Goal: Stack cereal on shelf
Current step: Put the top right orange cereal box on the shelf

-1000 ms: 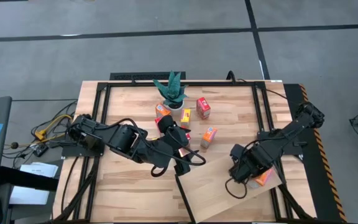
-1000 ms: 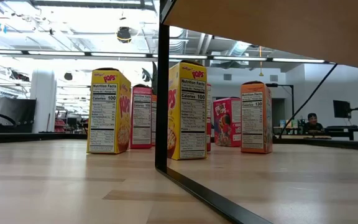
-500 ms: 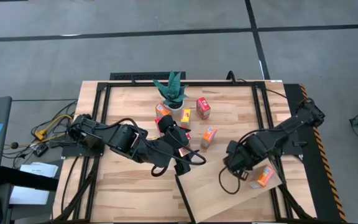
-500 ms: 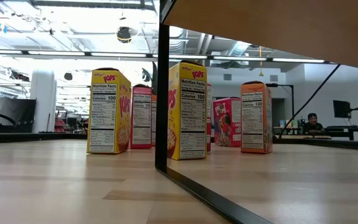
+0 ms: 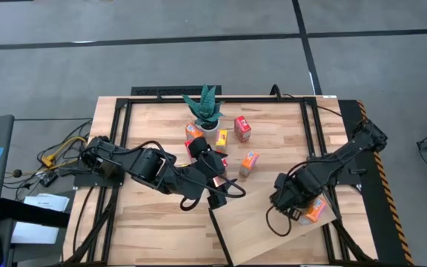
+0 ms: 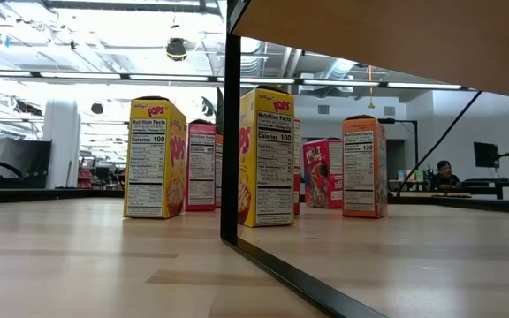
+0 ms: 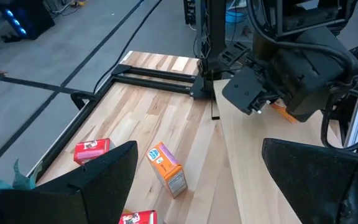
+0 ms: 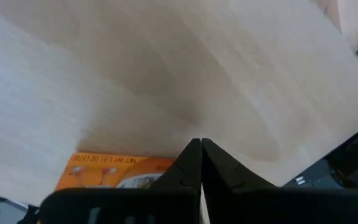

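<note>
Right gripper (image 8: pixel 199 163): we see its fingers pressed together with nothing between them, tips over the shelf (image 5: pixel 262 226), just beside the orange box (image 5: pixel 314 211) lying on the shelf's right end. That box (image 8: pixel 114 171) shows right behind the closed tips in the right wrist view.

Left gripper (image 5: pixel 215 178): fingers (image 7: pixel 98 177) spread apart, empty, hanging at the shelf's far-left corner.

Rest of the cereal is off the shelf, on the tabletop (image 5: pixel 154 222) beyond its far edge: another orange box (image 5: pixel 249 163) nearest, a red box (image 5: pixel 242 128) farther off, more clustered by the potted plant (image 5: pixel 205 110). Low view shows yellow boxes (image 6: pixel 266 156) upright.
</note>
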Motion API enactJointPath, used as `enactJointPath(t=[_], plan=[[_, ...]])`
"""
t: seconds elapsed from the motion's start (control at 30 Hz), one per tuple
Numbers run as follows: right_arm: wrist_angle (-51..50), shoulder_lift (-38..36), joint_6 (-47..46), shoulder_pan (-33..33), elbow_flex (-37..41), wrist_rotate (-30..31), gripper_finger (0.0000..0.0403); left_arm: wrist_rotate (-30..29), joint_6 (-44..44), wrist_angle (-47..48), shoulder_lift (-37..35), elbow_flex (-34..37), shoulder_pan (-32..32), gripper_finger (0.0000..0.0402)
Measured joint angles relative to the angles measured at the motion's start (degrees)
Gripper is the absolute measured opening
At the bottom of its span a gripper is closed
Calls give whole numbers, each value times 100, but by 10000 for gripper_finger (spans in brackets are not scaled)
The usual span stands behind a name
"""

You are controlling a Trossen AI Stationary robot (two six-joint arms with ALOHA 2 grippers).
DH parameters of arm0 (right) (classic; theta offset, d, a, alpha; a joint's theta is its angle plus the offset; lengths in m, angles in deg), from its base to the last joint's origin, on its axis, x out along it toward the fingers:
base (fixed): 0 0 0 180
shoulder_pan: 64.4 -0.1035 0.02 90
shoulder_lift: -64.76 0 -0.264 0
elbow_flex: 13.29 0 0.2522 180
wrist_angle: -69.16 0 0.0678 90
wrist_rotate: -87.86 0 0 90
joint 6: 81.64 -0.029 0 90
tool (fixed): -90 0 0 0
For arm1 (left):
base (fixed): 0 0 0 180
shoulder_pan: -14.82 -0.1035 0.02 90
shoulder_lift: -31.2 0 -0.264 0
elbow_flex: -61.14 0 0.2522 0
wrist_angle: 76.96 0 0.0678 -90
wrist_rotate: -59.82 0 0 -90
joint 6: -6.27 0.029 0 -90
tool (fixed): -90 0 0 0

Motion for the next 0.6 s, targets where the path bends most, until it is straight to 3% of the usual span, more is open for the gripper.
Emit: enactJointPath(t=[0.33,0.6], plan=[[0,0,73,18,0,194,22,109,-11,48,0,0,-55,336],[7,-283,1172,527,-586,783,35,111,21,138,0,0,-53,336]])
